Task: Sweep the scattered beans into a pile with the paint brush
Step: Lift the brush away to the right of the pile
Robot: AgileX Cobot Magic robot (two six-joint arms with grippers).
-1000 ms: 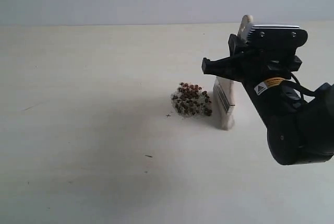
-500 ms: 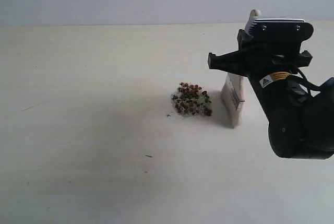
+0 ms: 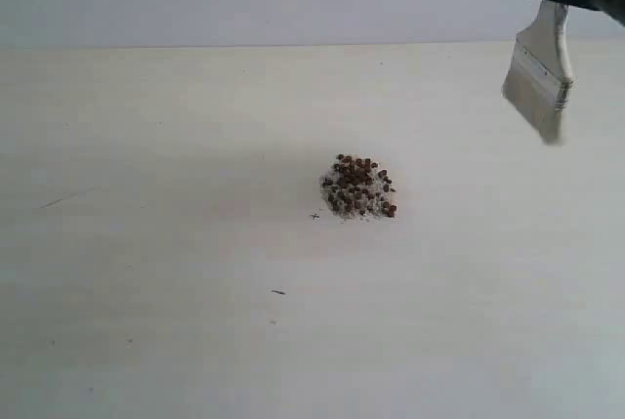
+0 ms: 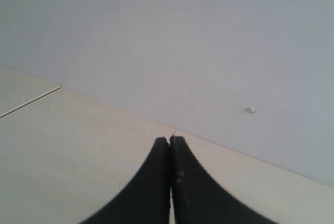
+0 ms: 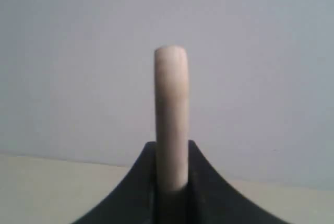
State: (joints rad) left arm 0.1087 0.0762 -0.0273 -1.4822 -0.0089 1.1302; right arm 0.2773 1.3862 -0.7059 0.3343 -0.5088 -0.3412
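Pale tabletop [image 3: 146,321] carries the reddish-brown pile [image 3: 359,188] at its middle; well apart toward two o'clock, the paint brush [image 3: 540,82] hangs bristles-down, clear of the surface, its handle pinched by the right gripper [image 5: 171,148]. Left gripper [image 4: 170,141] is closed, holding nothing

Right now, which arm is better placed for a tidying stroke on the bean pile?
Right: the right hand holds the paint brush, lifted clear of the pile; the left hand is shut, empty.

Bare table [image 3: 146,292] all round the pile [image 3: 358,188], paint brush [image 3: 540,82] hanging well aside
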